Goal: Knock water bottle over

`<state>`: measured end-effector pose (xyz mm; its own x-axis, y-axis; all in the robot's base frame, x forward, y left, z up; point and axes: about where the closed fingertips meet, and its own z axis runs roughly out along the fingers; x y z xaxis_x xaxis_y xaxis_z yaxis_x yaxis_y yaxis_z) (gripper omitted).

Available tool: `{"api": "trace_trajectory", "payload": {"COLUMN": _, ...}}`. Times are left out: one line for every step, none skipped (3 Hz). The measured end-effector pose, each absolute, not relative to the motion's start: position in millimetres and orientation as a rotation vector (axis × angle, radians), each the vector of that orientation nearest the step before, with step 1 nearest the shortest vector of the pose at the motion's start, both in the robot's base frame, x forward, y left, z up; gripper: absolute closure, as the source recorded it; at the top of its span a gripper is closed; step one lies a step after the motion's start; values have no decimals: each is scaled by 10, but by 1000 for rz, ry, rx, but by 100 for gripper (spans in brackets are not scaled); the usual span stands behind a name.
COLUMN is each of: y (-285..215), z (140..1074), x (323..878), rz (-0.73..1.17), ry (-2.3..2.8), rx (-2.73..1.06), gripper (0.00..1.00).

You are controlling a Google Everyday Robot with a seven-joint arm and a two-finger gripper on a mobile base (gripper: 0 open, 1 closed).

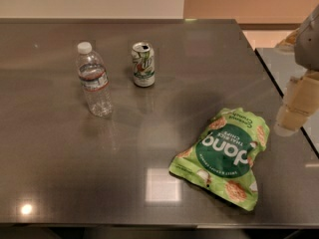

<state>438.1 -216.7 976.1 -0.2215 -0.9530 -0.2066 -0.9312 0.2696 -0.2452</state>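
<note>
The water bottle (93,79) stands upright on the left part of the dark table (60,173). It is clear and ribbed, with a white cap and a red-and-white label band. My gripper (297,106) is at the far right edge of the view, above the table's right edge and far from the bottle. It appears as pale, blurred blocks below a grey arm piece.
A green-and-white soda can (143,64) stands upright just right of the bottle. A green chip bag (225,157) lies flat on the right front of the table. A second table surface (279,63) lies beyond the right edge.
</note>
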Motion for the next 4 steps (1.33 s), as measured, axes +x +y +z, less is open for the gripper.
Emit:
{"api": "trace_trajectory", "payload": {"y": -2159, "z": 9775, "x": 4389, "rz": -97, "ry": 2227, "rx": -1722, "gripper": 0}}
{"api": "trace_trajectory", "payload": {"y": -2079, "z": 9836, "x": 4525, "rz": -80, "ry": 2189, "rx": -1691, "gripper": 0}}
{"api": "trace_trajectory", "payload": {"y": -1857, "z": 9872, "x": 4746, "rz": -17, "ry": 2120, "rx": -1659, "gripper": 0}}
{"api": "trace_trajectory", "payload": {"y": -1474, "z": 9924, "x": 5019, "rz": 67, "ry": 2014, "rx": -1638, "gripper": 0}}
